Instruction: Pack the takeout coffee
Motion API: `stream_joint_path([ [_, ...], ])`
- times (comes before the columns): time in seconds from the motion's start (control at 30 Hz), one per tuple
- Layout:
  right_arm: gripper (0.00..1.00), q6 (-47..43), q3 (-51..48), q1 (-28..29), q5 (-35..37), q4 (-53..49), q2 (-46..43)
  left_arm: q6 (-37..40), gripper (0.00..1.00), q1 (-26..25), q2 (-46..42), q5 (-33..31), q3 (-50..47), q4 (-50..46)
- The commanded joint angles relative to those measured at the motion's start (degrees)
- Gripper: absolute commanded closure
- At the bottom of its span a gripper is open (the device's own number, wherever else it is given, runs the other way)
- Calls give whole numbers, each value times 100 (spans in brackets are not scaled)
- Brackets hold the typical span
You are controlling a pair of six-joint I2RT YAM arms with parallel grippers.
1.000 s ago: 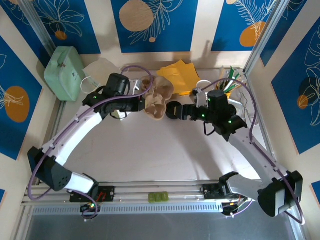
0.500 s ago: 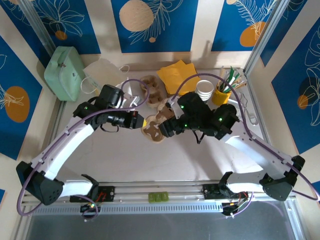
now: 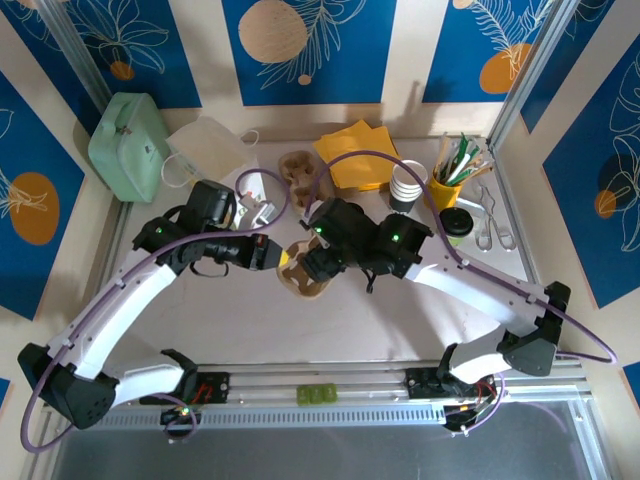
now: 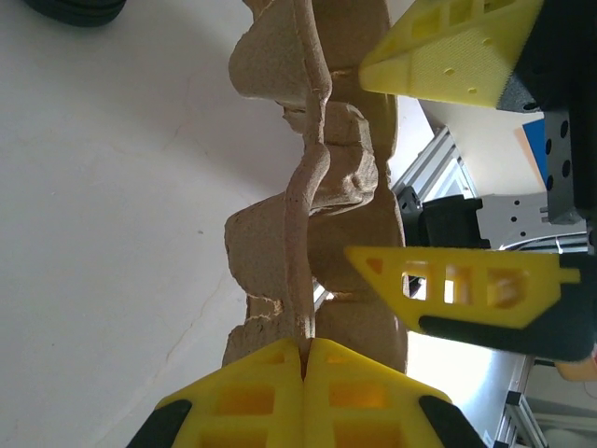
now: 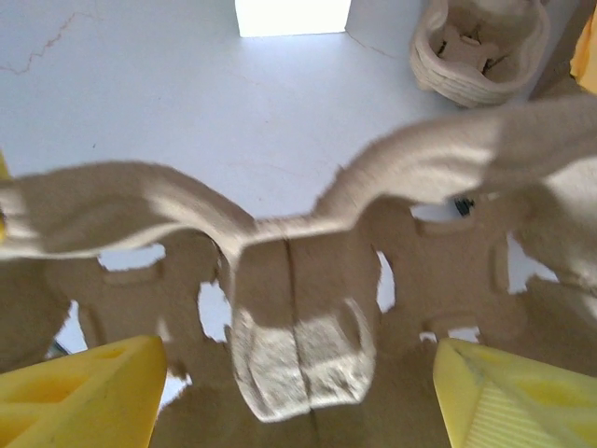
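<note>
Within the last second the left arm has drawn the cardboard cup carrier (image 3: 305,278) from the far middle of the bench (image 3: 240,330) nearer, to its centre. The left jaws are pinched tight on the carrier's rim. The right jaws stand wide astride its middle ridge. The carrier is still held in the air, not yet placed to receive the coffee (image 3: 455,222), which waits well apart at the far right, beside the yellow cup (image 3: 443,190). From above, the wrists cover much of the carrier, and I cannot tell whether the right jaws touch it.
</note>
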Motion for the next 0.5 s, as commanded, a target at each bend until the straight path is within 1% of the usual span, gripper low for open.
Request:
stream_joint_path([
  [0.0, 25, 70, 280, 24, 337, -168, 199, 187, 100, 46, -137, 224, -104, 93],
  [0.1, 26, 214, 433, 24, 415, -365, 440, 214, 100, 48, -184, 122, -164, 118],
  [0.2, 28, 310, 482, 6, 334, -416, 521, 196, 100, 45, -255, 115, -223, 181],
  [0.37, 36, 344, 251, -18, -65, -141, 376, 186, 100, 59, -339, 44, -272, 175],
  [0.47, 37, 378, 46, -33, -129, 5, 238, 162, 100, 54, -353, 44, -287, 182],
])
